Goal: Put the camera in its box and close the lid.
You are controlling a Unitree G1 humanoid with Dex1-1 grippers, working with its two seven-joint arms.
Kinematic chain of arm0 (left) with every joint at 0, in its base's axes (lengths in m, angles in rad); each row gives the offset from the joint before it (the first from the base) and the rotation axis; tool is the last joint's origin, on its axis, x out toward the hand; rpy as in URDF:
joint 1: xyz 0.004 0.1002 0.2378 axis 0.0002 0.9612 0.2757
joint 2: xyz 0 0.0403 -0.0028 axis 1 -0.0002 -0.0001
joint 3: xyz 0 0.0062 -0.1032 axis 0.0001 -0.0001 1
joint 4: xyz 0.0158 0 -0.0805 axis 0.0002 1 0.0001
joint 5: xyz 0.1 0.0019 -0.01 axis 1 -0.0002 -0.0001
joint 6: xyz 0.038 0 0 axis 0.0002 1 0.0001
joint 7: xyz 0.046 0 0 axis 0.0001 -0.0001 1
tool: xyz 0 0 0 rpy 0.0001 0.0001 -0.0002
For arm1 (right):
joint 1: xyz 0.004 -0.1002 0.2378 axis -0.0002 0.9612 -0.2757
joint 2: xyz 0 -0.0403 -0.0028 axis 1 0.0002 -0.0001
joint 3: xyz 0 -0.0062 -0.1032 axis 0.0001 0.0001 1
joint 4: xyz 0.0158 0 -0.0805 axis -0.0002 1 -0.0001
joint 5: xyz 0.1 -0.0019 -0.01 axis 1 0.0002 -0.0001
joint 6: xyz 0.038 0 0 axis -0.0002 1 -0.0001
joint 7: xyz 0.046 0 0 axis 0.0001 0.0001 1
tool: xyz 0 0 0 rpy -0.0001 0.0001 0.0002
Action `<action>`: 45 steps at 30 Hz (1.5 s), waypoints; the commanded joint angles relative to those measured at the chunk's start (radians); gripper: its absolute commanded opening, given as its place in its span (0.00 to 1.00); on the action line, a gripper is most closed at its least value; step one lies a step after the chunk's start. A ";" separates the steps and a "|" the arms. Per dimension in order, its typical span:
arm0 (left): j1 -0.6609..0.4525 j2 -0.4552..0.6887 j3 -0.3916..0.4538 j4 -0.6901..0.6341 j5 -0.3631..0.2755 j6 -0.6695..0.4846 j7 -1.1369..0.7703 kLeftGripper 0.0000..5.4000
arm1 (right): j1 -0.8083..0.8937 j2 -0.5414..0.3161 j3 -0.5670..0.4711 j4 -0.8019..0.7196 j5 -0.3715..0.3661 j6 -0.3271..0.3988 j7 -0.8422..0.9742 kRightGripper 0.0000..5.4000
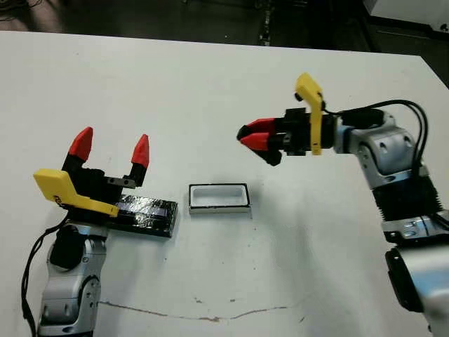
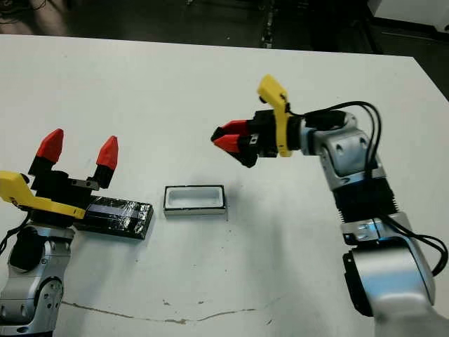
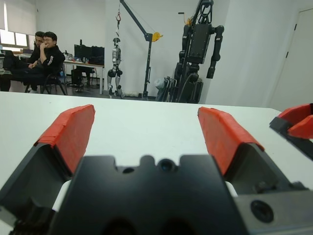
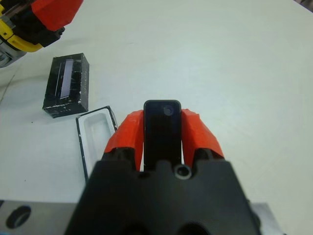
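On the white table (image 1: 210, 91) the glossy black lid (image 1: 147, 214) lies beside the white-lined box (image 1: 219, 196). The left gripper (image 1: 111, 149) gapes empty over the lid. The right gripper (image 4: 161, 134), raised, pinches the small black camera (image 4: 162, 129).

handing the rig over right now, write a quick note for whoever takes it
Right gripper: shut on the camera, held in the air above the table, beyond and to the right of the box.
Left gripper: open, empty, hovering over the left end of the lid.
Box: open and empty, mid-table.
Lid: flat on the table just left of the box, apart from it.
Done: camera picked up.
Left: lower the camera into the box, release it, then pick up the lid and close the box.
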 commanded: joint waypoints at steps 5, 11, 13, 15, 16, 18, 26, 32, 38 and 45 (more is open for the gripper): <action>0.008 0.005 0.001 0.001 0.007 0.005 0.000 1.00 | -0.005 0.025 0.049 -0.022 -0.012 0.032 -0.013 0.31; 0.010 0.002 0.001 -0.002 0.003 0.012 0.004 1.00 | -0.002 0.043 0.067 -0.036 0.000 0.115 -0.015 0.31; 0.011 0.000 0.001 -0.003 -0.001 0.015 0.004 1.00 | 0.002 0.048 0.074 -0.038 0.000 0.119 -0.013 0.31; 0.010 0.000 0.000 -0.001 -0.001 0.013 0.002 1.00 | 0.005 0.053 0.081 -0.039 0.003 0.129 -0.010 0.31; 0.010 0.000 0.000 0.000 0.000 0.012 0.002 1.00 | 0.007 0.054 0.085 -0.042 0.002 0.130 -0.009 0.31; 0.010 0.000 0.000 0.002 0.000 0.010 0.002 1.00 | 0.010 0.055 0.092 -0.051 -0.001 0.130 -0.010 0.31; 0.014 -0.001 -0.001 0.001 0.007 0.010 0.006 1.00 | 0.020 0.073 0.103 -0.065 -0.001 0.136 -0.032 0.31; 0.015 0.000 -0.001 0.002 0.005 0.006 0.001 1.00 | 0.017 0.082 0.111 -0.055 -0.004 0.115 -0.026 0.31; 0.014 -0.001 -0.001 -0.001 0.003 0.011 0.005 1.00 | 0.009 0.098 0.123 -0.025 -0.006 0.078 -0.006 0.31; 0.012 0.000 0.000 0.003 0.008 0.003 0.004 1.00 | 0.012 0.116 0.145 -0.018 -0.020 0.075 -0.007 0.31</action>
